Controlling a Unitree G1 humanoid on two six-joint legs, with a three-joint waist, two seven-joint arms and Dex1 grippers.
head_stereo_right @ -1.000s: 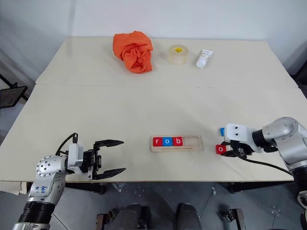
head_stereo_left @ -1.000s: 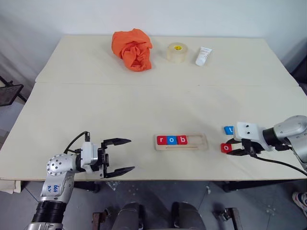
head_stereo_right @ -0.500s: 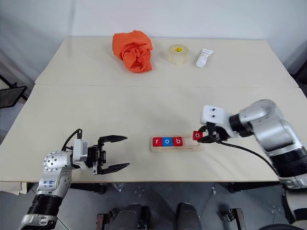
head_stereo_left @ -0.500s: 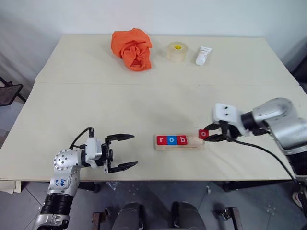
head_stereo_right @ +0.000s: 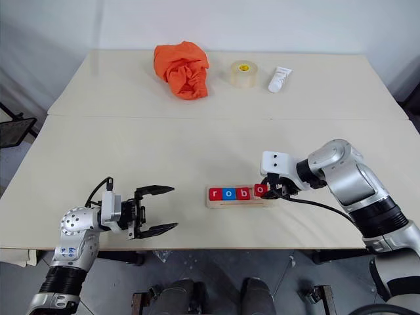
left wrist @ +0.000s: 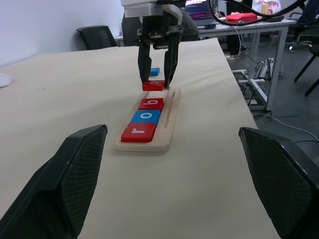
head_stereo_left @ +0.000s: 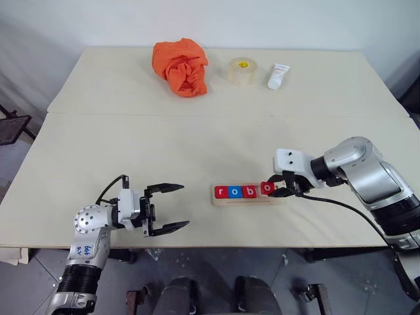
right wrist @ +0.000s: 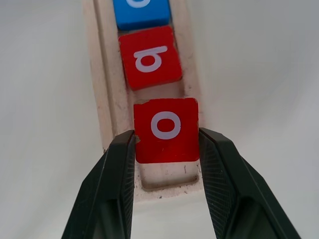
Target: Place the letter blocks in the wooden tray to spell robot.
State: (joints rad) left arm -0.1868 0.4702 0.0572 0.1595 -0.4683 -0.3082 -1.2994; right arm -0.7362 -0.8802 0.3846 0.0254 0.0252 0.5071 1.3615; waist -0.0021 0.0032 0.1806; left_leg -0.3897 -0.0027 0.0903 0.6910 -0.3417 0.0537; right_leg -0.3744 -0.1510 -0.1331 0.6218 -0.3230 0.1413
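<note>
The wooden tray (head_stereo_left: 244,201) lies near the table's front edge. In it sit a red r block (head_stereo_left: 221,191), a blue o block (head_stereo_left: 235,191) and a red b block (head_stereo_left: 249,191). My right gripper (head_stereo_left: 268,189) is shut on a red o block (right wrist: 166,130), holding it over the tray's slot just past the b. A blue block (left wrist: 155,71) lies on the table beyond the tray's right end. My left gripper (head_stereo_left: 182,205) stands open with nothing in it, left of the tray and pointing toward it.
At the far side of the table lie an orange cloth (head_stereo_left: 180,67), a roll of clear tape (head_stereo_left: 241,71) and a white tube (head_stereo_left: 278,76). The left gripper hangs at the table's front edge.
My right gripper has carried the red o block leftward from the table right of the tray to the tray, next to the b. The left gripper has shifted slightly rightward and toward the back.
</note>
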